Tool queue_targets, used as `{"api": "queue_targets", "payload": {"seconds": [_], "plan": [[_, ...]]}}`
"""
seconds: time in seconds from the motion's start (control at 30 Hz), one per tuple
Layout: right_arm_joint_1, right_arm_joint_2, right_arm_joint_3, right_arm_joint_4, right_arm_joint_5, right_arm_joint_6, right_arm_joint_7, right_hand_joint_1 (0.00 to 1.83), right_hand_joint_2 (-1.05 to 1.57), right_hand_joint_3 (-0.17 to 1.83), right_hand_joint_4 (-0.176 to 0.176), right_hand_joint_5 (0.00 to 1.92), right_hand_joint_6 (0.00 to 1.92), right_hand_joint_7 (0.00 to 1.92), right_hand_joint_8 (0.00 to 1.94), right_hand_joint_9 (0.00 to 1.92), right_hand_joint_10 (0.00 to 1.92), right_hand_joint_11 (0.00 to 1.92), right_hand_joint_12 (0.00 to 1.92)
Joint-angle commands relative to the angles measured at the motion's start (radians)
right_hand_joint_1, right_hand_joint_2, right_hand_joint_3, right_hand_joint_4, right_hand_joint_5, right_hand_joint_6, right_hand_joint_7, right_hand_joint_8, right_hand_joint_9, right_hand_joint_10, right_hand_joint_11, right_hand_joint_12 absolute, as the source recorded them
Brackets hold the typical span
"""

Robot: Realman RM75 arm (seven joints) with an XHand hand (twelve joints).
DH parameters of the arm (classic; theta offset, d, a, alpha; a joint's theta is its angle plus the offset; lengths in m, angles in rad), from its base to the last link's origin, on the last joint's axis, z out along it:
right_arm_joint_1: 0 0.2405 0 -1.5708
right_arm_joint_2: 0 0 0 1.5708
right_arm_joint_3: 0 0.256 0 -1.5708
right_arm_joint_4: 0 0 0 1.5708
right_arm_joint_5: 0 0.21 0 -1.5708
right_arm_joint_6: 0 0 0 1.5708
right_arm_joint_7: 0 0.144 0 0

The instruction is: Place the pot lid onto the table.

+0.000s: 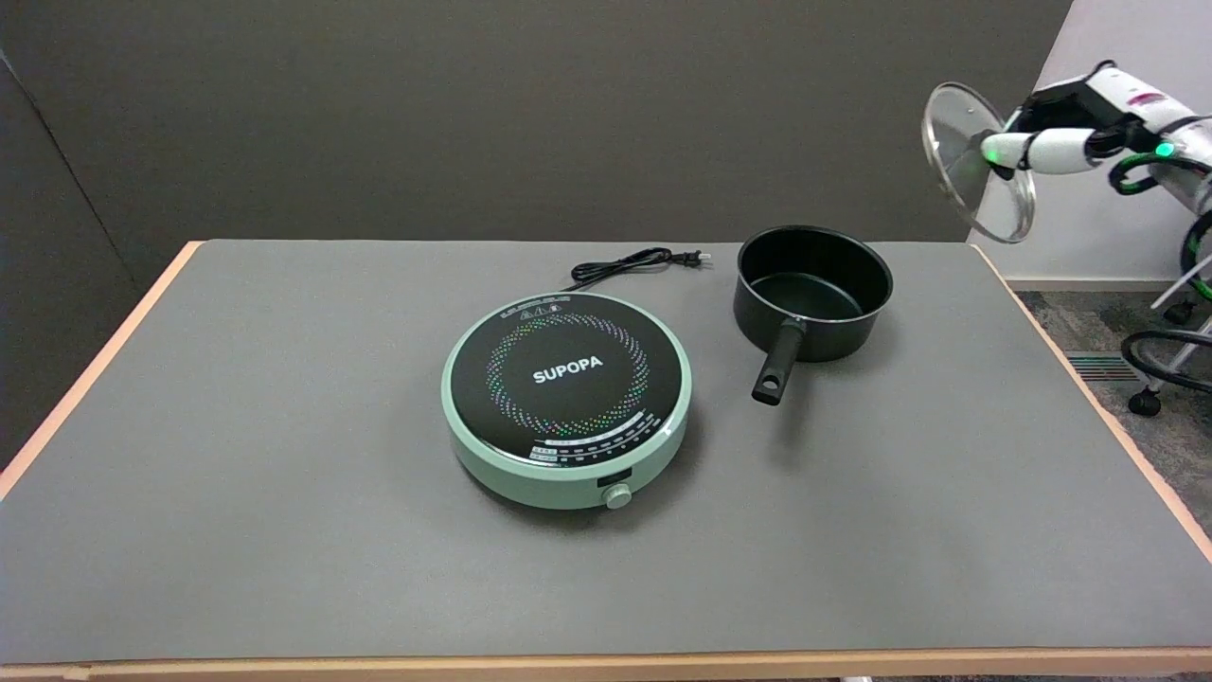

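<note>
The right hand (1051,142) grips the glass pot lid (966,166) by its knob, fingers closed around it; the lid hangs in the air, tilted nearly on edge, above and beyond the table's (284,530) far right corner, well apart from the pot (812,289); the black pot stands uncovered at the far right, handle pointing near; a green hotplate (566,398) sits left of it; its black cord (630,263) lies behind.
</note>
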Motion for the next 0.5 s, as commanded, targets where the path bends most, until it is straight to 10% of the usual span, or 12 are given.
{"api": "queue_targets", "payload": {"seconds": [0.03,0.5], "plan": [[-0.521,-0.047,0.452,0.043,0.213,-0.14,0.002,1.23,1.03,0.29,-0.102,0.74,1.31,1.03,1.05,0.94,1.2,0.72,1.47],[-0.869,-0.233,0.68,-0.101,0.363,-0.301,0.002,1.23,1.01,0.32,-0.11,0.76,1.28,1.04,1.08,0.94,1.23,0.71,1.52]]}}
